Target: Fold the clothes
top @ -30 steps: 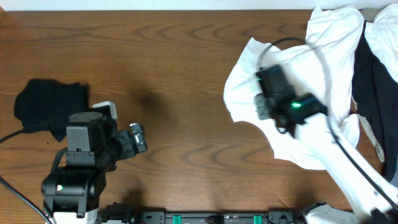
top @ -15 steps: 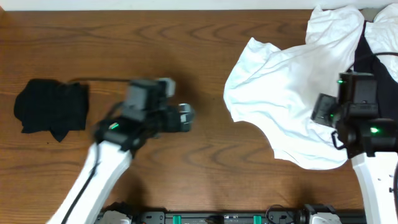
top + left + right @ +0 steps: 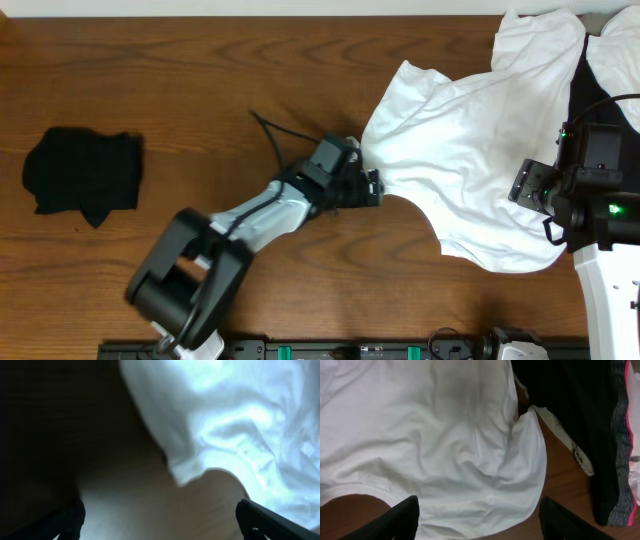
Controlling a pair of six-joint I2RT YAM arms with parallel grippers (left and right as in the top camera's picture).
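- Table (image 3: 200, 80): brown wood, fills the overhead frame.
- T-shirt (image 3: 470, 150): white, crumpled and unfolded, in the right half of the frame.
- Black heap (image 3: 570, 420): right edge, touching the T-shirt, mixed with pale cloth.
- Black bundle (image 3: 80, 175): folded, far left, well apart.
- Left gripper (image 3: 372, 188): fingers spread wide, empty, at the T-shirt's left edge.
- Right gripper (image 3: 480, 522): fingers spread, empty, above the T-shirt's lower right part.
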